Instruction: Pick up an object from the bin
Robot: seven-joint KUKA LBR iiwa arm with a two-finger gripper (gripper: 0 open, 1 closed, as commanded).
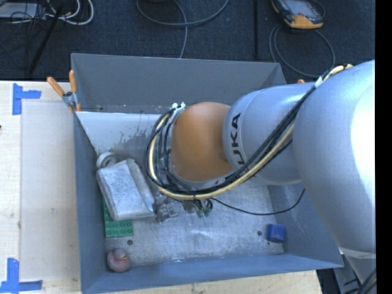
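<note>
My gripper pokes out from under the arm's orange cover, low in the middle of the bin. It sits right against the right edge of a silver-grey rectangular packet that lies tilted on the bin's left side. A flat green studded plate lies partly under that packet's near end. Whether anything is in the gripper is hidden by the cover.
A pinkish round ball rests in the near left corner. A small blue block lies near the right wall. A pale round ring-like thing sits behind the packet. The arm and its cables cover the bin's middle and right.
</note>
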